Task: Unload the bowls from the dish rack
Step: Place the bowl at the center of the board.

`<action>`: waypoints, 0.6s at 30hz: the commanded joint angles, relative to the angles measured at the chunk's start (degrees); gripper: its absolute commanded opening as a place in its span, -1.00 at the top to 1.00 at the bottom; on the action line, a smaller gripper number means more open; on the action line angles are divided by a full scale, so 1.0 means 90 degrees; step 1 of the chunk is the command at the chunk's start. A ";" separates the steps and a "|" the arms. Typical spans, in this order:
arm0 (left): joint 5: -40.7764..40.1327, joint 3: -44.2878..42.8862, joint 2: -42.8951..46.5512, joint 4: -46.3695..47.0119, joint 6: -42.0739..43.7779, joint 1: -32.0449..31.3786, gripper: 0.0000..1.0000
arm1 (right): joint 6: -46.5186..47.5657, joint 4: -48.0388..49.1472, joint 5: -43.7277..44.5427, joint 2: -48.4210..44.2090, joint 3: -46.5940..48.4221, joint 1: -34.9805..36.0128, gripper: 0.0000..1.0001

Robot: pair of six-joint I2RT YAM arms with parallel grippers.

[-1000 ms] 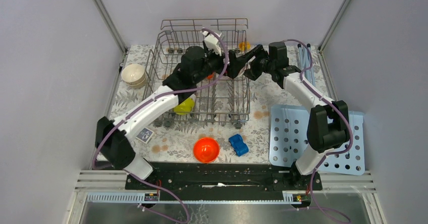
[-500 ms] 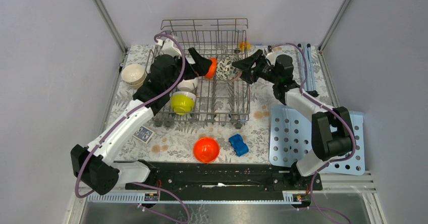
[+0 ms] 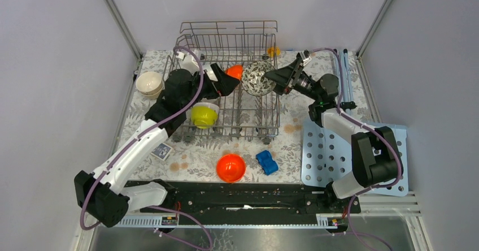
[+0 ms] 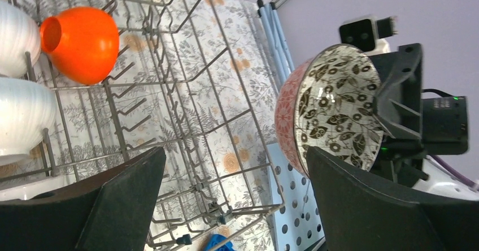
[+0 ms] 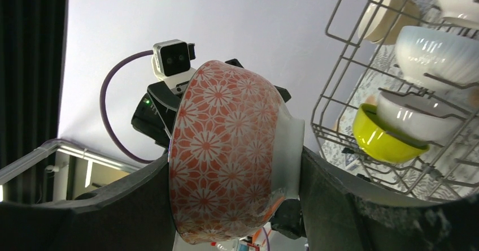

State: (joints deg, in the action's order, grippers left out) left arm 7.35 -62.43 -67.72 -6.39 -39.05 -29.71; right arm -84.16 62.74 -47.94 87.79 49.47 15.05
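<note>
Trying the playing card (image 3: 162, 151) on the table (image 3: 294, 129) for print and getting only a blur, too small to read.

Holding the patterned bowl (image 3: 258, 77) clamped in the right gripper (image 3: 275, 77), lifted at the right side of the dish rack (image 3: 229, 22), above the tines. Carrying it tilted, axis running more up and down than left to right, mouth facing up, foot turned down toward the rack.

Spreading the left gripper wide over the rack, gripping nothing, fingertips aiming at the bowl but standing apart from it.

Counting in the rack an orange bowl (image 3: 234, 70) on its side in the far part, a yellow-green bowl (image 3: 204, 115) at the near left, and white bowls (image 4: 17, 115) standing on edge between tines. Finding on the table a second orange bowl (image 3: 230, 167) beside the blue toy car (image 3: 267, 161), and cream bowls (image 3: 149, 83) stacked left of the rack.

Seeing from the left wrist mostly the inside, dark leaves and flowers on pale glaze; from the right wrist only the outside, an orange-red flower lattice on white with a plain white foot. Catching from above alone both arms and the table bowls.
</note>
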 commanded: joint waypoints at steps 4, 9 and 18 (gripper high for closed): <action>0.0594 0.0049 0.0538 0.0612 0.0397 0.0001 -0.97 | -0.0724 0.1576 -0.0094 -0.0495 -0.0349 0.0000 1.00; 0.1167 0.0007 0.0382 0.0688 0.0651 -0.0256 -0.94 | -0.0553 0.1390 -0.0139 -0.0650 -0.0529 0.0017 1.00; 0.0493 -0.0501 -0.0166 0.0127 0.1050 -0.0799 -0.52 | 0.0521 0.0020 -0.0181 -0.1231 -0.0567 0.0124 1.00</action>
State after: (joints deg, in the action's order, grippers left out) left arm 13.98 -63.18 -67.22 -4.27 -31.73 -36.58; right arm -83.26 63.13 -49.15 80.47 43.72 15.49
